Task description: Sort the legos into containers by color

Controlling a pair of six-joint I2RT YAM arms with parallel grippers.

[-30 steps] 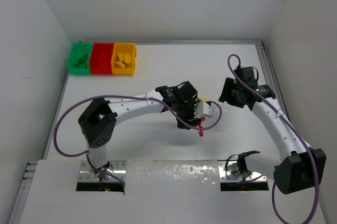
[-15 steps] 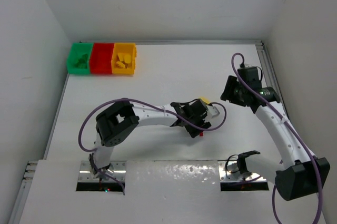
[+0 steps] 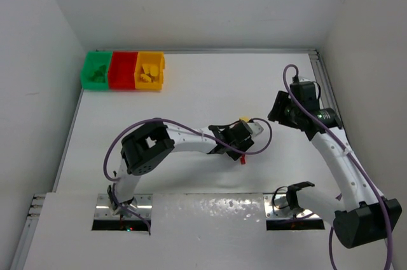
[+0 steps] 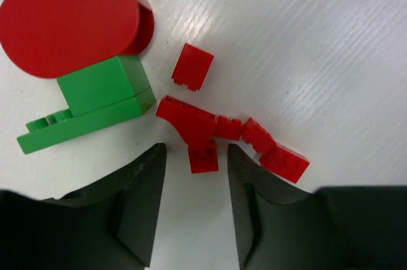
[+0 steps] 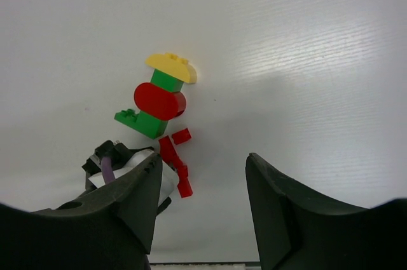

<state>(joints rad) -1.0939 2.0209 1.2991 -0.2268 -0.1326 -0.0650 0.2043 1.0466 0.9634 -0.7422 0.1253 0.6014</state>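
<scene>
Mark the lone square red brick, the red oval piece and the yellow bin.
lone square red brick [image 4: 193, 67], left wrist view, centre of its top face.
red oval piece [image 4: 70, 19], left wrist view, centre of its flat top.
yellow bin [image 3: 150, 86], top external view, near wall.

Bins: green bin [image 3: 95, 73], red bin [image 3: 123, 72], yellow bin [image 3: 151, 70], in one row, far left corner.
Left gripper [image 3: 240, 149]: at centre, just beside red lego [image 3: 243, 159].
Yellow lego [image 3: 243, 118]: just behind this gripper.
Right gripper [image 3: 275, 110]: further right, apart from both legos.
</scene>
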